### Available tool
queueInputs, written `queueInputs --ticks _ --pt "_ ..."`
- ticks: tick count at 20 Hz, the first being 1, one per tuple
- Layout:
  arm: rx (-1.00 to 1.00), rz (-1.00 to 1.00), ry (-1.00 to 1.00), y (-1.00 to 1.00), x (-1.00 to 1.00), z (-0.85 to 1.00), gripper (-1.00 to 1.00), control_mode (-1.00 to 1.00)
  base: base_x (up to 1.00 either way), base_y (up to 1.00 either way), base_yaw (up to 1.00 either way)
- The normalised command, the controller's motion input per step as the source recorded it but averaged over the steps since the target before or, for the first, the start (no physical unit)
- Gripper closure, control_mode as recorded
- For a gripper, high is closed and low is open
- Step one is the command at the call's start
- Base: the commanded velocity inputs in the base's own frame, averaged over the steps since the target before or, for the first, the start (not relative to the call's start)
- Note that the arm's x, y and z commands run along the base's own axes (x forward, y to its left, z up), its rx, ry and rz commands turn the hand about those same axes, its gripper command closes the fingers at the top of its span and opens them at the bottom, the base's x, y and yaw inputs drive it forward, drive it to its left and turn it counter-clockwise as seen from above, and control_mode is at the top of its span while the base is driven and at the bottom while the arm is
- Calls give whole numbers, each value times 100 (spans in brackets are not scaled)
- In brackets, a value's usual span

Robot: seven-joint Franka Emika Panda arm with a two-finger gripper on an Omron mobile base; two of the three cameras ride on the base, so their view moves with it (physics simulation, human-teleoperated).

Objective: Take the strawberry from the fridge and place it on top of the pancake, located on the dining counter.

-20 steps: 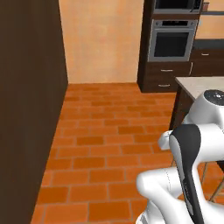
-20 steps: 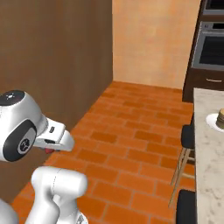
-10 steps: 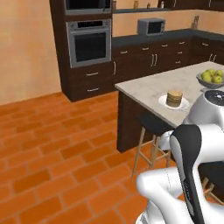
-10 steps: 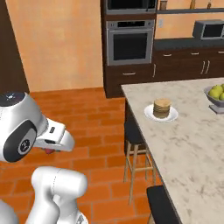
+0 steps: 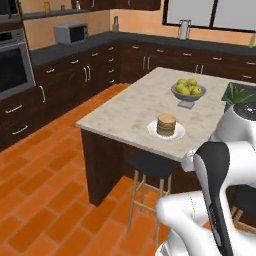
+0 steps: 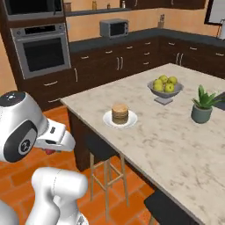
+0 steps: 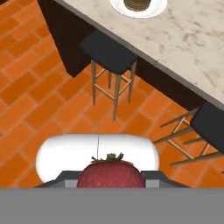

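**Presently: berry in grip, pancake within sight on the island**

Presently the pancake (image 5: 166,124) sits as a short stack on its white plate (image 5: 151,130) near the front edge of the dining counter (image 5: 125,112), with a bowl of yellow-green fruit (image 5: 188,89) farther back. In the right base view the gripper (image 6: 49,151) hangs low beside the arm, off the counter's near side, a spot of red at its tip. The hand view confirms it: the jaws are pinched on the strawberry (image 7: 110,173), green cap upward, above the tiled floor. The fingertips themselves show on either side of the fruit.

Judgement: the berry is light, soft and easily bruised. Hold at the broad mid-body is appropriate. Light pressure suffices; squeezing harder risks crushing it.
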Motion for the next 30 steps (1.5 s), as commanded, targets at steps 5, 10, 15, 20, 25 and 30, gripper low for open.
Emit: queueInputs --ticks 5,10,15,20,25,30 --pt "0 0 0 0 0 0 100 100 75 39 -81" --pt "0 0 0 0 0 0 100 100 66 36 -83" --pt "0 0 0 0 0 0 100 100 33 70 -60" --pt "0 0 0 0 0 0 100 100 17 72 -28" --pt "0 0 0 0 0 0 100 100 31 42 -11" --pt "0 0 0 0 0 0 100 100 48 12 -4"
